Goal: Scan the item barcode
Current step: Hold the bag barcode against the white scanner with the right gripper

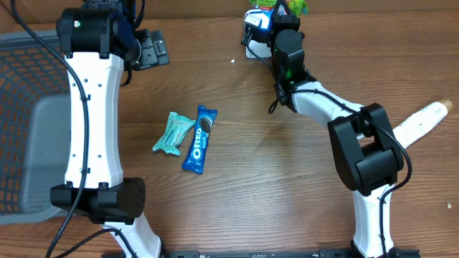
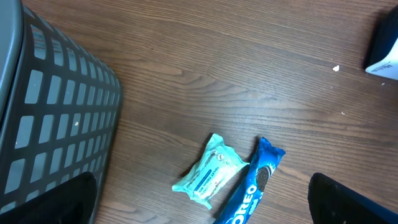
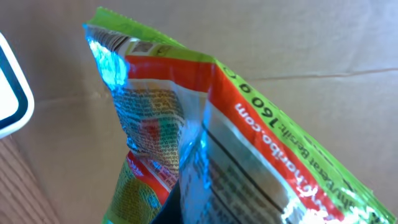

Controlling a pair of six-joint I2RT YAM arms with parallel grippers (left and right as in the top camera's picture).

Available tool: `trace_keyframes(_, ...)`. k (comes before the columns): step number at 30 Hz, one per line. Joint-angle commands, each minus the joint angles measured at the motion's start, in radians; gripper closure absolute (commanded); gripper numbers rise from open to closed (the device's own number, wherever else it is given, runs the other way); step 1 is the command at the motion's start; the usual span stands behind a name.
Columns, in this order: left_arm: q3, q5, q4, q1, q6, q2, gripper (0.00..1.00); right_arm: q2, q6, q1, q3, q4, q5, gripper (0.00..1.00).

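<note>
Right gripper (image 1: 280,10) clamps snack bag (image 3: 205,124) (table's (image 1: 287,186) far side).

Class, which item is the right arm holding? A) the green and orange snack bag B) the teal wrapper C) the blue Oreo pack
A: the green and orange snack bag fills the right wrist view, pinched in the right gripper; the Oreo pack and teal wrapper lie on the table.
</note>
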Motion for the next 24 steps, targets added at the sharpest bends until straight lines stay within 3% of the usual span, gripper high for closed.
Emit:
trace_keyframes(1, -0.001, -0.013, 0.001, -0.001, 0.016, 0.001, 0.00, 0.036, -0.018, -0.005, 0.022, 0.025, -0.034, 0.96)
trace_keyframes(24, -0.001, -0.013, 0.001, -0.001, 0.016, 0.001, 0.00, 0.085, 0.077, -0.084, 0.023, 0.019, -0.073, 0.96)
